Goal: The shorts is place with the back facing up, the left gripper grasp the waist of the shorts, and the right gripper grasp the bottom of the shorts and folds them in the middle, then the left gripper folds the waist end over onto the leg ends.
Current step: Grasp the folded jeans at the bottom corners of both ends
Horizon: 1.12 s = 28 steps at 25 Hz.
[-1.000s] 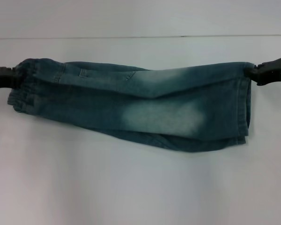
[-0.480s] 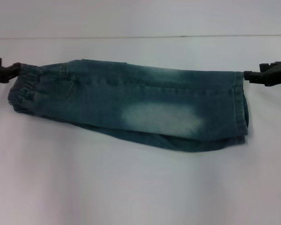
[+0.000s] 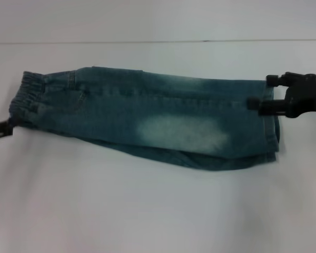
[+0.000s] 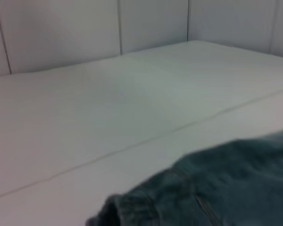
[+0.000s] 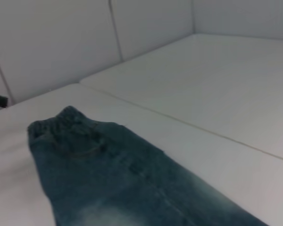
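Right gripper (image 3: 257,103) hovers over the hem end of the shorts (image 3: 147,121), its two black fingers (image 3: 272,80) spread apart with nothing between them; one fingertip overlaps the leg ends (image 3: 271,126) in the head view, though contact cannot be judged. Left gripper (image 3: 0,130) shows only as a dark tip at the frame edge, just beside the lower corner of the waist of the shorts (image 3: 25,97); whether it is parted or closed cannot be told. Between the two grippers the shorts lie flat on the white table (image 3: 147,211), folded lengthwise into a long band, gathered waistband toward the robot's left, stitched hems toward its right, a pale faded patch (image 3: 181,133) near the middle.
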### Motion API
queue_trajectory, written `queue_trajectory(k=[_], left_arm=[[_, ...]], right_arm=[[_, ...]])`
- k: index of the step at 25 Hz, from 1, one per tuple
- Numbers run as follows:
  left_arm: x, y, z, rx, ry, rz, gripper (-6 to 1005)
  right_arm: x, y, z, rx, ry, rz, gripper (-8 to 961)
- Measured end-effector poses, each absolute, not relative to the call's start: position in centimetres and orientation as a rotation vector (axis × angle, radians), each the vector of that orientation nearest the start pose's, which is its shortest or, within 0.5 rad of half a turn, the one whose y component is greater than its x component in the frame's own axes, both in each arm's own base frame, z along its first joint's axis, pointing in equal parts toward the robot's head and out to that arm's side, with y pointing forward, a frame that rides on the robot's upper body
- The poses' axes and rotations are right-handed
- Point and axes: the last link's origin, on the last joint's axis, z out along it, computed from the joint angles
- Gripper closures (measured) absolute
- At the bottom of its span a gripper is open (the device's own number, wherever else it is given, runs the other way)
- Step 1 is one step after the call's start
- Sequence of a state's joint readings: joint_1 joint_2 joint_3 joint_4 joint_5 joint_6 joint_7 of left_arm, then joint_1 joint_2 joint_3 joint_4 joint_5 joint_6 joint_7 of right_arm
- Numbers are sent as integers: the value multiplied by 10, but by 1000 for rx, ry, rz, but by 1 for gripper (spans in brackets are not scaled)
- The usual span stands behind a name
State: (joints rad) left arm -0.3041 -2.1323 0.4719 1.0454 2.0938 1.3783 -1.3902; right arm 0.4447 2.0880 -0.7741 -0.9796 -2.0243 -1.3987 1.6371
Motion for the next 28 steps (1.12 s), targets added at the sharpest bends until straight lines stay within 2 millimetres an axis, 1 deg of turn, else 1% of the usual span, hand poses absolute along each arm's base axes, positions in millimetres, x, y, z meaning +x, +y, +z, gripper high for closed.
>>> queue_trajectory(k=[1, 3, 7, 8, 13, 16, 21, 25, 28], left_arm=[[-348, 301, 87, -2229, -653, -329, 156], [-355, 299, 79, -2215, -643, -310, 126], [-364, 307, 67, -2193, -674, -272, 65], [-366, 309, 65, -2188, -677, -262, 67], [-372, 323, 55, -2165, -682, -199, 74], [-371, 332, 48, -2171, -676, -162, 79], [-369, 344, 38, -2181, -661, -119, 87], [-366, 353, 35, -2188, -654, -110, 93], [-369, 359, 32, -2183, -665, -82, 98]], right_arm=[[268, 351, 44, -2527, 690, 475, 122], [266, 348, 40, -2553, 691, 484, 83], [263, 338, 32, -2623, 682, 526, 17], [262, 337, 31, -2632, 677, 538, 1], [265, 329, 26, -2648, 676, 590, 2], [265, 326, 24, -2656, 682, 617, 2], [264, 324, 23, -2662, 691, 636, 2], [264, 324, 22, -2665, 694, 638, 1], [262, 325, 22, -2669, 691, 641, 1]])
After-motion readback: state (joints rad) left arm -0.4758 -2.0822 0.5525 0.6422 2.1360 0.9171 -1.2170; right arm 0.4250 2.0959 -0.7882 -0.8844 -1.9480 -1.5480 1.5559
